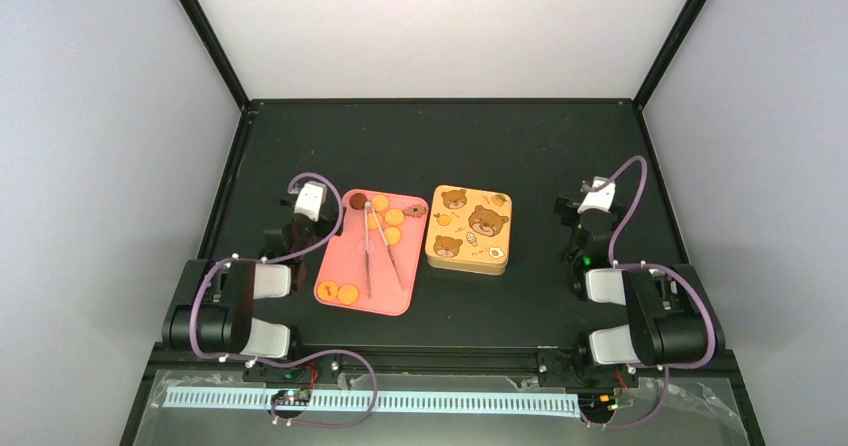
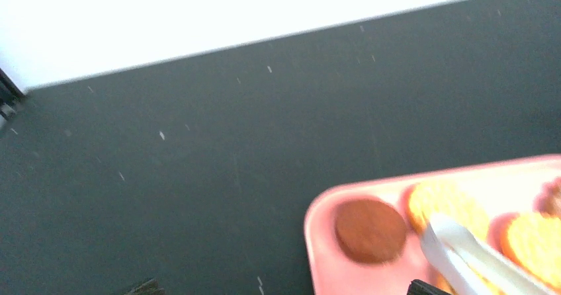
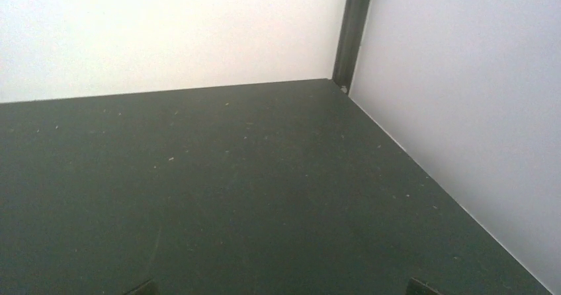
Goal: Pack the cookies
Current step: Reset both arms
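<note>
Several orange cookies (image 1: 380, 204) and a dark brown one (image 1: 356, 202) lie at the far end of a pink tray (image 1: 340, 261); two more orange ones (image 1: 348, 294) sit at its near end. My left gripper (image 1: 306, 216) hovers open just left of the tray's far corner. In the left wrist view the brown cookie (image 2: 369, 230) and orange cookies (image 2: 446, 202) lie ahead to the right of that gripper (image 2: 284, 288), which holds nothing. My right gripper (image 1: 592, 216) is open and empty over bare table (image 3: 281, 288), well right of the tin.
A gold tin (image 1: 470, 229) with a bear-print lid stands shut right of the tray. White tongs (image 1: 385, 256) lie lengthwise on the tray, their joined end among the cookies (image 2: 463, 252). A black corner post (image 3: 354, 30) and white walls bound the table's back right.
</note>
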